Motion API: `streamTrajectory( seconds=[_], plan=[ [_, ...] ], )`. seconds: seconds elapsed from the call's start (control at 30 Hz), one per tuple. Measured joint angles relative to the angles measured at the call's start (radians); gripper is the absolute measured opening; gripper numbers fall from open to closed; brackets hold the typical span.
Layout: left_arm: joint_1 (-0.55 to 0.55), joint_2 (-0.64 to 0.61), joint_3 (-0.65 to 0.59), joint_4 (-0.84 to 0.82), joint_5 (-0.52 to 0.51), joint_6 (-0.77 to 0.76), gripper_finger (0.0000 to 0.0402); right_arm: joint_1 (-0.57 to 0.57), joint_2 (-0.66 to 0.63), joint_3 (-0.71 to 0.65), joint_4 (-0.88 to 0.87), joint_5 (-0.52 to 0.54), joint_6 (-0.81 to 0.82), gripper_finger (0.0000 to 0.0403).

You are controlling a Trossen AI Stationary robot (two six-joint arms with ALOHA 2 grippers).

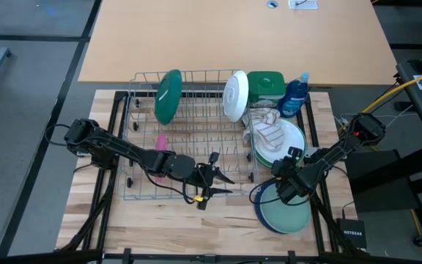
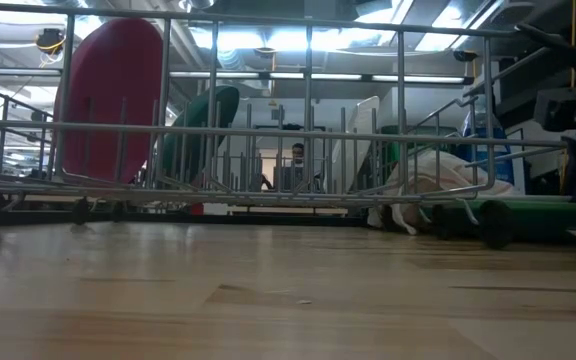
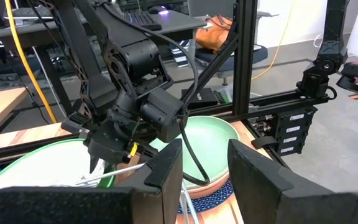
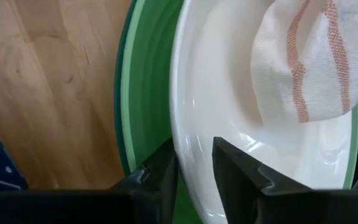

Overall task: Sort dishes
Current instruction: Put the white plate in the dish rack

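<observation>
the right gripper (image 1: 288, 180) hangs over the near edge of the white plate (image 1: 288, 136), its fingers (image 4: 238, 171) parted astride the rim, not clamped on it. that plate lies on a light green plate (image 4: 145, 87) right of the wire rack (image 1: 189, 139), with a striped cloth (image 1: 269, 130) draped on it. nearer the front of the worktop (image 1: 160, 224), a pale teal plate (image 1: 288, 215) rests on a navy plate (image 1: 258, 196). the left gripper (image 1: 215, 180) hovers at the rack's front, fingers (image 3: 166, 168) apart and empty. a dark green plate (image 1: 168, 95), another white plate (image 1: 235, 95) and a pink plate (image 1: 161, 141) stand upright in the rack.
</observation>
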Motion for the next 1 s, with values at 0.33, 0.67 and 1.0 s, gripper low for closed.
streamTrajectory(
  seconds=[0.33, 0.67, 1.0],
  plan=[
    [0.0, 0.0, 0.0, 0.0, 0.0, 0.0, 0.0117, 0.0, 0.001, -0.001, -0.036, 0.003, 0.0, 0.0133],
    [0.0, 0.0, 0.0, 0.0, 0.0, 0.0, 0.0117, 0.0, 0.001, -0.051, -0.008, 0.012, -0.001, 0.0133],
    [0.0, 0.0, 0.0, 0.0, 0.0, 0.0, 0.0117, 0.0, 0.001, -0.091, 0.0, 0.053, 0.002, 0.0133]
  ],
)
